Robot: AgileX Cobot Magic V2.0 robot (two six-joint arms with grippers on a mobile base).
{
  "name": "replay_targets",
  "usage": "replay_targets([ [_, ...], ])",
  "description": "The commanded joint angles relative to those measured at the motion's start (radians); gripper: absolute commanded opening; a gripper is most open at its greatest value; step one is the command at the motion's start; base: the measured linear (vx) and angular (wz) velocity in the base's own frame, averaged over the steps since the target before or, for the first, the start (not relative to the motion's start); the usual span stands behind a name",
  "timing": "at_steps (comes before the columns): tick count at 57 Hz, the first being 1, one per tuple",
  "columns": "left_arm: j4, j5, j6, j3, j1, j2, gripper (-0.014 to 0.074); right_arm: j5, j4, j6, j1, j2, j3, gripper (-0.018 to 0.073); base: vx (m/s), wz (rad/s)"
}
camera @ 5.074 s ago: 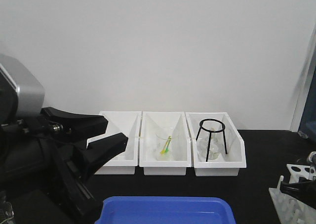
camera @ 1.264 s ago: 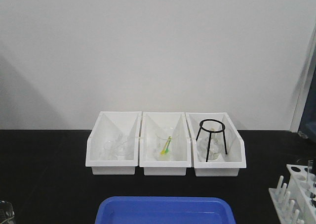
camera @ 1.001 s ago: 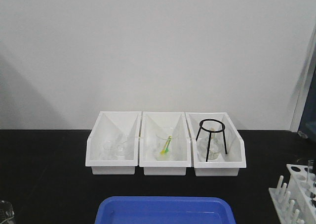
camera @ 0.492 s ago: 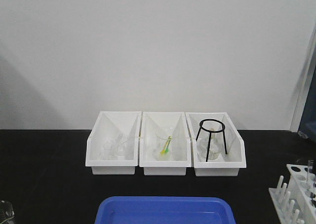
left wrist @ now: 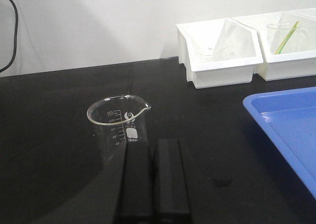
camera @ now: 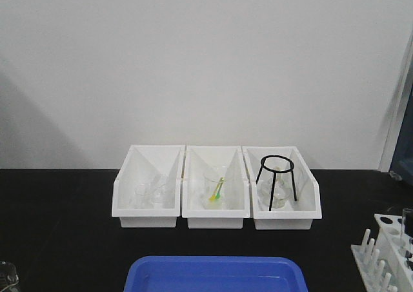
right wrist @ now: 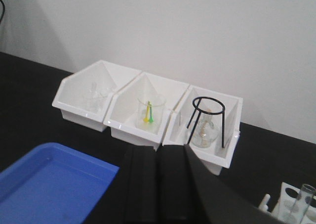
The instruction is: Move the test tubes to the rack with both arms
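The white rack (camera: 386,256) stands at the table's front right corner, and one clear test tube (camera: 406,222) stands upright in its back row. The right wrist view shows the same rack (right wrist: 287,204) and tube (right wrist: 304,196) at its lower right. My right gripper (right wrist: 158,154) is shut and empty, held above the table in front of the bins. My left gripper (left wrist: 154,145) is also shut and empty, low over the black table just in front of a glass beaker (left wrist: 118,122). Neither arm shows in the front view.
Three white bins (camera: 216,220) line the back of the table; they hold small glassware, a beaker with green-yellow sticks (camera: 216,190) and a black tripod stand (camera: 277,176). A blue tray (camera: 216,274) lies at the front centre. The beaker (camera: 6,276) is at the front left.
Five seconds ago my left arm filled the left of the front view and my right gripper was at the rack; both have withdrawn from it. Nothing has moved in the last second.
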State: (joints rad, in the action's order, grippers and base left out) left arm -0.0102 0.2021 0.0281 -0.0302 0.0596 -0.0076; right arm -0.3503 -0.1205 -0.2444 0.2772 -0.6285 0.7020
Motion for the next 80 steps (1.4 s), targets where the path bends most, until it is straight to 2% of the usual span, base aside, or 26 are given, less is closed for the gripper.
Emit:
replay_targets([
  [1,-0.010,-0.078,-0.005,-0.027,-0.002,-0.010,-0.0020,0.141,0.066,0.023,-0.001,0.003,-0.047,-0.0007,0.00,0.00],
  [8,-0.010,-0.078,-0.005,-0.027,-0.002,-0.010,-0.0020,0.306,0.121,0.058,-0.007,0.075,-0.250,-0.0007,0.00,0.00],
  [13,-0.010,-0.078,-0.005,-0.027,-0.002,-0.010,-0.0020,0.368,0.104,0.098,-0.063,0.149,-0.397,-0.0007,0.00,0.00],
  [24,-0.010,-0.078,-0.005,-0.027,-0.002,-0.010,-0.0020,0.371,0.095,0.142,-0.250,0.388,-0.624,-0.0007,0.00,0.00],
  [33,-0.010,-0.078,-0.005,-0.027,-0.002,-0.010,-0.0020,0.367,0.095,0.147,-0.326,0.593,-0.744,-0.0007,0.00,0.00],
  [36,-0.010,-0.078,-0.005,-0.027,-0.002,-0.010,-0.0020,0.311,0.099,0.144,-0.328,0.656,-0.743,-0.0007,0.00,0.00],
  [80,-0.010,-0.078,-0.005,-0.027,-0.002,-0.011,-0.0020,0.315,0.115,0.147,-0.329,0.647,-0.743,-0.0007,0.00,0.00],
])
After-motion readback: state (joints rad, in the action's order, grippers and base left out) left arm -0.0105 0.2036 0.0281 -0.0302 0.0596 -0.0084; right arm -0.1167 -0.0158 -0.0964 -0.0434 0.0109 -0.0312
